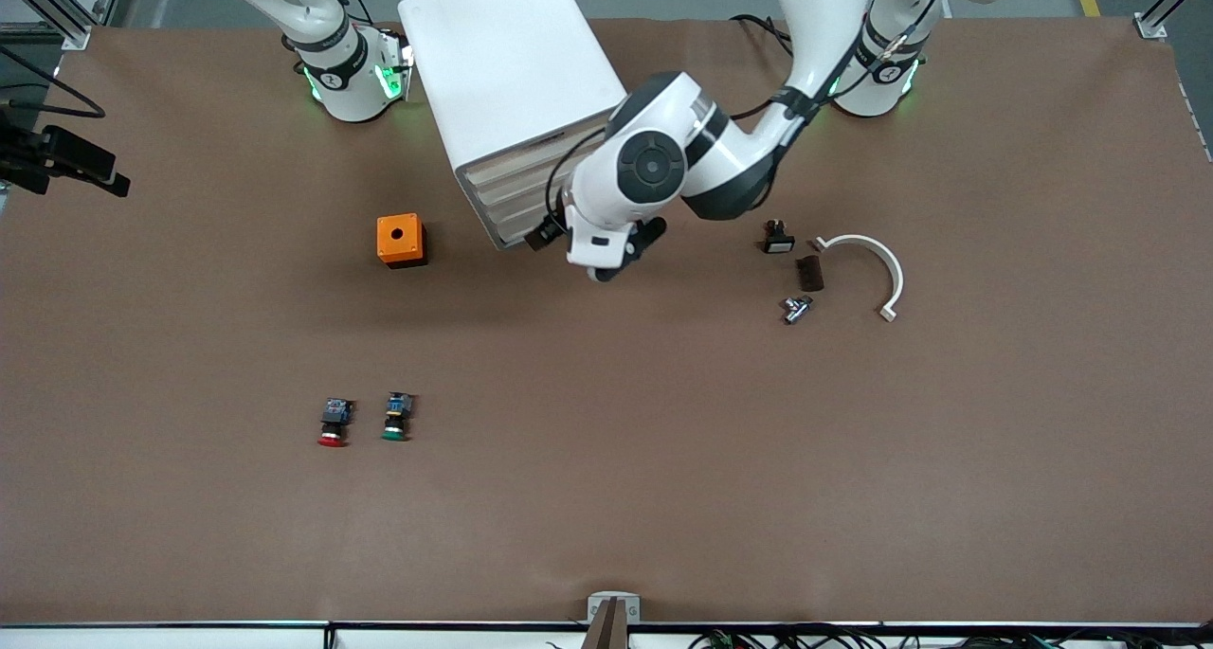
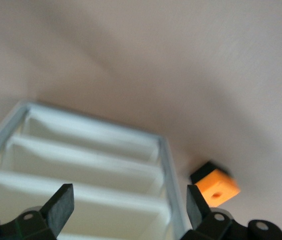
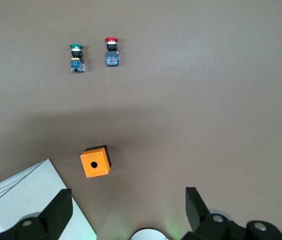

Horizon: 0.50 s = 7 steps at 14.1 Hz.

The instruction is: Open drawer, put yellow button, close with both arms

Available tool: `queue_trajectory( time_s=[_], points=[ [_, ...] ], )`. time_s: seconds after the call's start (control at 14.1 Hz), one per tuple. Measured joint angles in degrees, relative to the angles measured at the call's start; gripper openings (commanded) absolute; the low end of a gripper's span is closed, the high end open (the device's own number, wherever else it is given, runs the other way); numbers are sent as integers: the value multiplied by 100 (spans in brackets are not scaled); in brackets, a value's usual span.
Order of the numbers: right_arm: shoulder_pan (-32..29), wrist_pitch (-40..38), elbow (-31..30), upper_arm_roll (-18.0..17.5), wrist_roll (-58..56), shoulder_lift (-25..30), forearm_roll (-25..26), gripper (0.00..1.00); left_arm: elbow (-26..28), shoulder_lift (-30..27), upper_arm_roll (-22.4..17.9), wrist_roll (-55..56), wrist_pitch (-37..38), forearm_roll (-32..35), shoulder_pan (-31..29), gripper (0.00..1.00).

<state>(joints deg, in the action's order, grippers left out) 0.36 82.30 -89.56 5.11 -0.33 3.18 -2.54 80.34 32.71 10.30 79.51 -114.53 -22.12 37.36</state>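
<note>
The white cabinet (image 1: 512, 62) stands between the two arm bases, and its four drawer fronts all look shut. The top drawer (image 1: 535, 152) is just under the cabinet's lid. My left gripper (image 1: 561, 232) is at the drawer fronts, open and empty. In the left wrist view (image 2: 128, 205) the cream drawer fronts (image 2: 91, 150) fill the space between its fingers. My right gripper (image 3: 128, 207) is open and empty, held high over its own base, and is at the left edge of the front view. The yellow button is not in view.
An orange box with a round hole (image 1: 401, 240) sits beside the cabinet toward the right arm's end. A red-capped button (image 1: 334, 422) and a green-capped button (image 1: 397, 416) lie nearer the front camera. Toward the left arm's end lie a white curved bracket (image 1: 877, 261) and small dark parts (image 1: 779, 239).
</note>
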Motion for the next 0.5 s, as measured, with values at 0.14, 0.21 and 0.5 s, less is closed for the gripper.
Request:
queue_trajectory(
  time_s=[0.14,0.21,0.5],
  points=[
    [5,179,-310,-4,-2,252,30,100,-142,-125,-5,-251,16,265,-370,99],
    [24,230,-407,-8,-7,339,70,100,-190,-238,-11,-501,28,298,-582,99],
    [176,312,-532,-16,-7,441,181,100,-227,-843,-23,-1757,774,323,-1569,99]
  ],
)
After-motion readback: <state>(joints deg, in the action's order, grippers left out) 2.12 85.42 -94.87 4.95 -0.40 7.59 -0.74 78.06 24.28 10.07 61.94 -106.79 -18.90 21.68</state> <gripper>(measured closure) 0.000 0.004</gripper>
